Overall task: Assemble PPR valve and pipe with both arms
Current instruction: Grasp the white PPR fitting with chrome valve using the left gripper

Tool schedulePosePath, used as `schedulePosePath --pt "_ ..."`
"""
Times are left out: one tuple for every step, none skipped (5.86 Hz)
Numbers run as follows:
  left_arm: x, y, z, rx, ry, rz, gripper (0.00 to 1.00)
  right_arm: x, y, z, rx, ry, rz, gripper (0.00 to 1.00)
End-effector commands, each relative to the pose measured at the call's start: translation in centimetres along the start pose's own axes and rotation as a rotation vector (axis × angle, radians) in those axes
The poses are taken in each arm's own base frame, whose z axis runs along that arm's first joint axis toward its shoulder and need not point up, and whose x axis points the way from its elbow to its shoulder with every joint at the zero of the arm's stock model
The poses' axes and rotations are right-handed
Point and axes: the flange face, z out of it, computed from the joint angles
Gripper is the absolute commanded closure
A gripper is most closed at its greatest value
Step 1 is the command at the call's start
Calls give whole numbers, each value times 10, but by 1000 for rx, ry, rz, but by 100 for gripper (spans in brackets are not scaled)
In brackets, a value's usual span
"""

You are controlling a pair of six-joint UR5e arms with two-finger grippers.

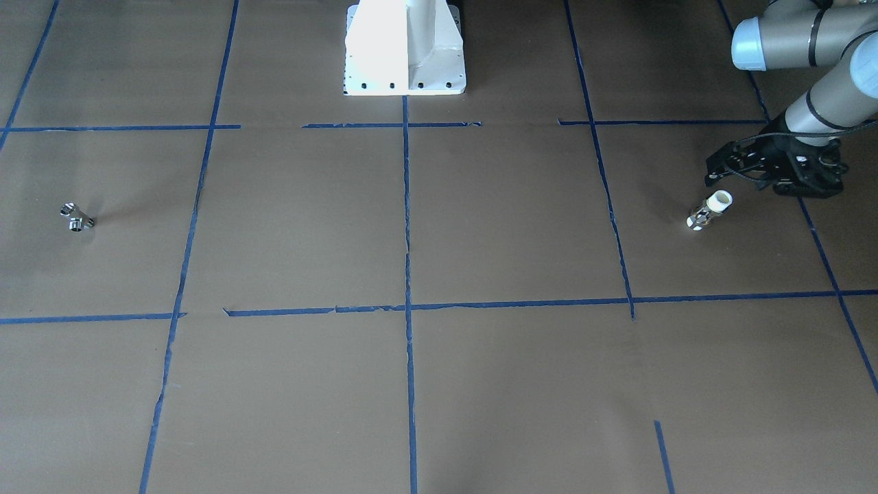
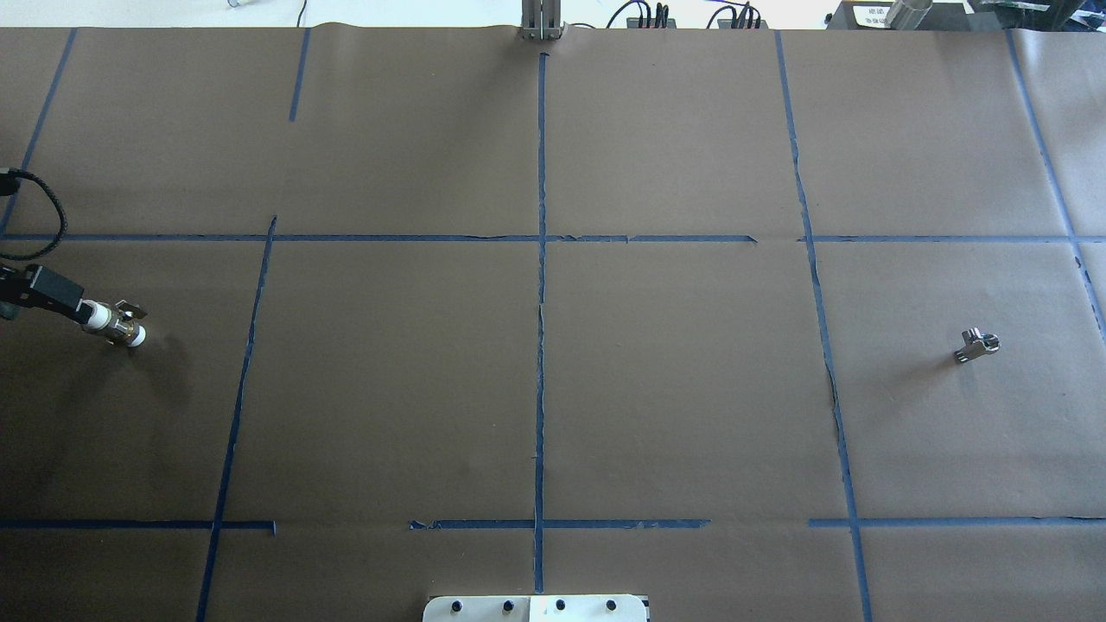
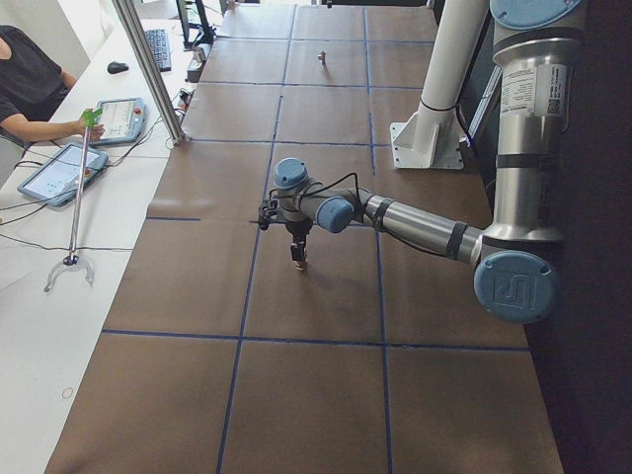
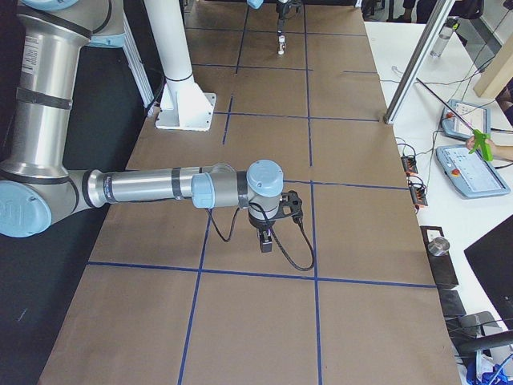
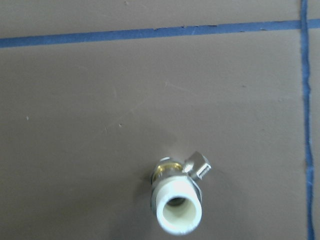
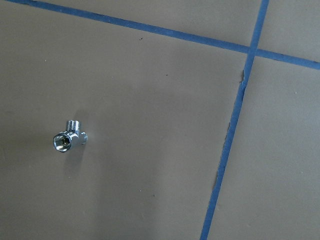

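Note:
The PPR valve [image 1: 710,210] stands upright on the brown table, white collar up and small lever at its side. It also shows in the overhead view [image 2: 117,325] and end-on in the left wrist view [image 5: 177,202]. My left gripper [image 1: 717,177] hangs just above the collar, apart from it, and looks open. The pipe [image 1: 77,217], a small chrome branched fitting, lies alone at the other end of the table [image 2: 976,345] and shows in the right wrist view [image 6: 68,138]. My right gripper [image 4: 266,243] hovers over that area; I cannot tell whether it is open or shut.
The white robot base [image 1: 405,48] stands at the table's middle near edge. Blue tape lines [image 2: 541,345] divide the brown table cover into squares. An operator [image 3: 30,89] sits with tablets at a side desk.

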Motion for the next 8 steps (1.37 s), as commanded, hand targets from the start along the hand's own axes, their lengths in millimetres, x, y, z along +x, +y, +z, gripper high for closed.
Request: schedulePosePath --pt "1 -8 15 -12 -19 -1 0 -3 -3 2 -3 -1 -10 0" --pt "6 -16 19 -12 -18 5 3 -2 -3 2 -4 -2 -6 0" --pt "7 -17 20 -13 -18 6 10 -2 -3 2 -4 -4 -6 0" --pt "8 -17 19 -13 -18 3 43 -3 -3 2 -3 -10 -6 0" --pt "9 -17 18 -11 -16 3 76 -3 -3 2 -3 -11 -6 0" --pt "11 -17 16 -7 -15 5 97 -3 -3 2 -3 -11 -6 0" --pt "15 -16 10 2 -9 -5 100 -4 -3 2 -2 -20 -6 0" --pt "19 -16 5 11 -5 -28 100 -4 -3 2 -2 -22 -6 0"
